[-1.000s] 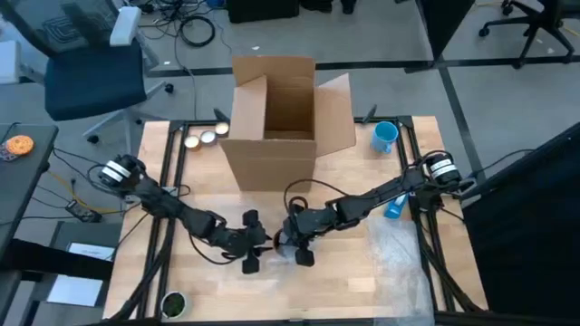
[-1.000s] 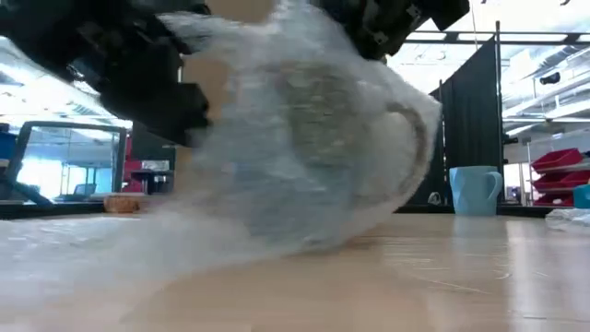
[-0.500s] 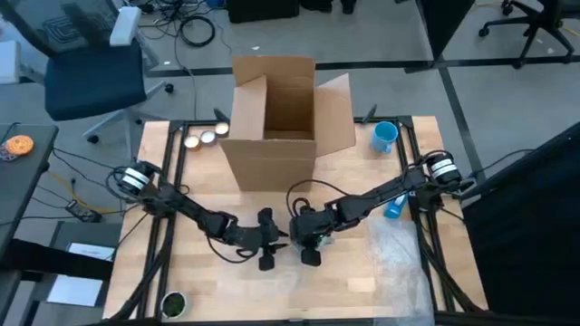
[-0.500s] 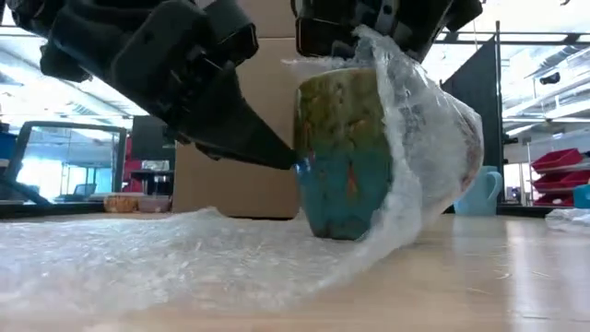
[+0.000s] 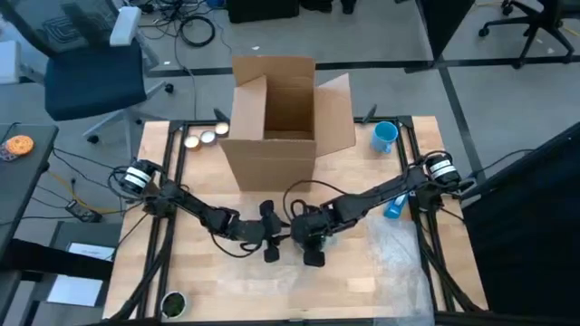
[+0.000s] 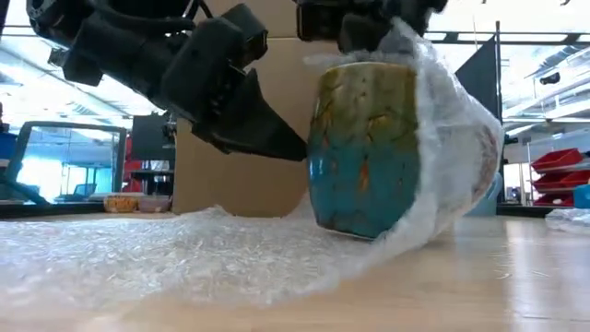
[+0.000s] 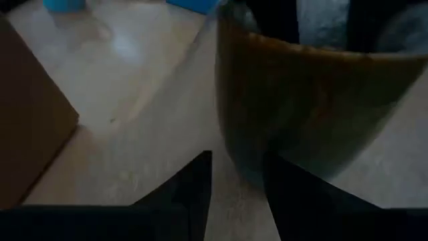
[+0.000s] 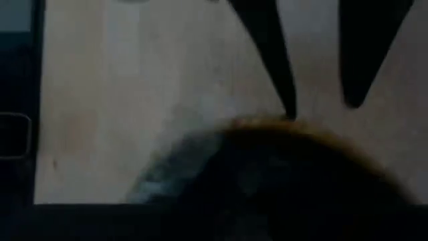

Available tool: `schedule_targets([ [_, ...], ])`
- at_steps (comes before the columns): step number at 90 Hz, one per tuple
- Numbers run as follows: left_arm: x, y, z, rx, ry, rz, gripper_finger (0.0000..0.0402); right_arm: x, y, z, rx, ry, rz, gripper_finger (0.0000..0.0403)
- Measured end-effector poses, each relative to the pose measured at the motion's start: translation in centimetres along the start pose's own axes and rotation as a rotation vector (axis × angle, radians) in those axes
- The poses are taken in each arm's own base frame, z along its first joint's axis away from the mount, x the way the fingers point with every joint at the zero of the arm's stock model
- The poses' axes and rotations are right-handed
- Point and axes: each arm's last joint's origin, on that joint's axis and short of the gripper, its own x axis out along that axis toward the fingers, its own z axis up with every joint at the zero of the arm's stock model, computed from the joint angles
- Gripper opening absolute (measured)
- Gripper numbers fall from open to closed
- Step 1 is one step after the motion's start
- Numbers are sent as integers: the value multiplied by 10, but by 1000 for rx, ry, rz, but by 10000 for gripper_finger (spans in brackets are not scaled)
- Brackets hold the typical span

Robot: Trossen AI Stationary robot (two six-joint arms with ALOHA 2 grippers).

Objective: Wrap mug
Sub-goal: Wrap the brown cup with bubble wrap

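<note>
A teal and brown mug (image 6: 364, 148) stands tilted on a sheet of bubble wrap (image 6: 157, 263) in the middle of the table. The wrap runs up over the mug's right side and top. My right gripper (image 6: 364, 23) is on the mug's top from above. My left gripper (image 7: 237, 157) comes level from the table's left with a small gap between its fingers, its tip at the mug's bare side (image 6: 309, 152). My left gripper touches the mug's outer wall (image 7: 267, 150) about halfway up with a fingertip, coming level from the table's left; nothing lies between its fingers. My right gripper holds the mug at its rim (image 8: 294, 127) from above, with the wrap bunched there (image 6: 401, 41). The picture's top edge cuts off the fingers. The mug tilts, its base edge (image 6: 369, 231) down on the wrap.
An open cardboard box (image 5: 276, 118) stands behind the mug. A light blue mug (image 5: 384, 136) is at the far right corner, with a blue object (image 5: 394, 206) beside the right arm. Small round things (image 5: 204, 138) lie at the far left. More clear wrap (image 5: 403, 258) lies near right.
My left gripper has gone toward the table's right, up to the mug. The wrap that covered the mug's near side has dropped onto the table at the left, baring the glaze; its other part stays over the mug's right side. The mug has shifted slightly right, still tilted.
</note>
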Motion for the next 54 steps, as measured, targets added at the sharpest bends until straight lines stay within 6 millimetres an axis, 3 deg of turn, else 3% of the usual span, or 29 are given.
schedule_targets([
  [33,0,1,-3,-1,17,0,117,-19,7,16,1,6,-1,103],
  [54,0,0,-3,-3,16,-2,117,-51,12,26,-5,119,-19,103],
])
